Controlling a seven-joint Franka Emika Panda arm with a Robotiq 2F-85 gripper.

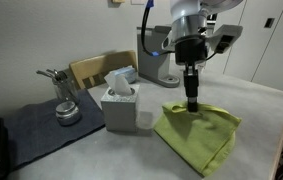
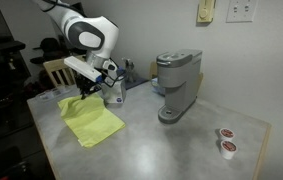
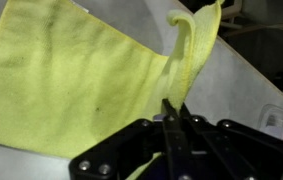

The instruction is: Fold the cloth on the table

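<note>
Currently: Edge Held Up, Fold Ready to Carry Across

In an exterior view, the hand (image 1: 191, 104) stands tilted over the cloth (image 1: 203, 135), clenched on one edge that it holds up off the surface (image 1: 256, 100). The rest of the cloth lies flat, just beside the tissue box (image 1: 121, 105).

In an exterior view, the cloth (image 2: 93, 122) lies near one end of the surface (image 2: 181, 150), well apart from the coffee machine (image 2: 176, 85). The hand is closed on a pinched edge of the cloth.

In the wrist view, the hand (image 3: 173, 108) pinches a narrow ridge of cloth (image 3: 71, 80) between closed fingers.

Recommended procedure:
1. Carry the edge low and straight toward the opposite edge.
2. Align the edges, lower the held edge onto the fabric, then release.
3. Avoid pulling sideways, because the thin fabric will probably slide on the smooth surface.
4. Stay clear of the tissue box.
</note>
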